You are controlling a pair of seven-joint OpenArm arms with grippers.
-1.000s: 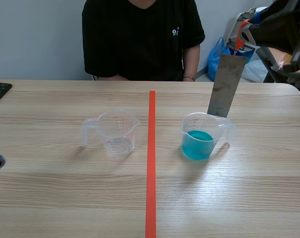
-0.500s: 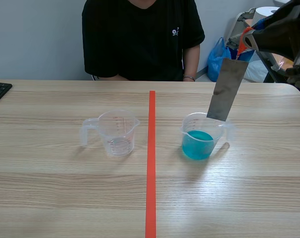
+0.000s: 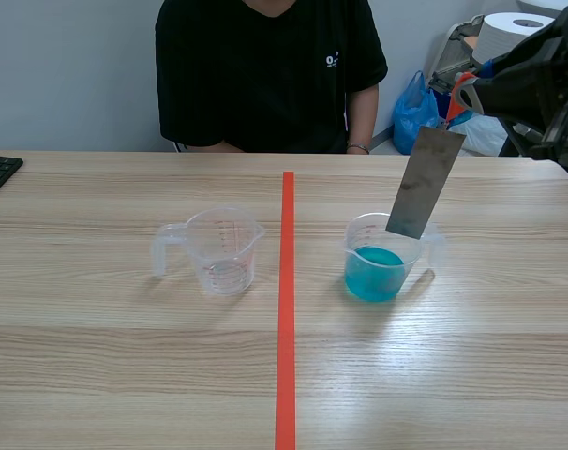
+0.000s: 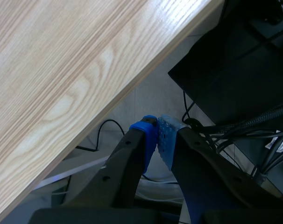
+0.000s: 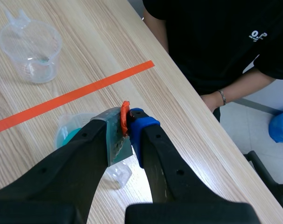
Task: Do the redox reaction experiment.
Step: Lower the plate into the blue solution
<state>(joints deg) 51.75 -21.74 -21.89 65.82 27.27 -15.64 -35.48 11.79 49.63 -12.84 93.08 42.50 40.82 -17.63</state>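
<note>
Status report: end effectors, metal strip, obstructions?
Left end effector shut, empty, beyond table edge. Right end effector shut on flat grey metal strip, tilted, tip at mouth of clear plastic cup of blue liquid. Empty clear cup well aside.

Matt metal strip (image 3: 425,183), wood-grain table (image 3: 125,375)

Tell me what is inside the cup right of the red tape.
Blue liquid fills the lower part of the cup. The lower end of a metal sheet covers part of its mouth; whether it reaches inside cannot be seen.
</note>
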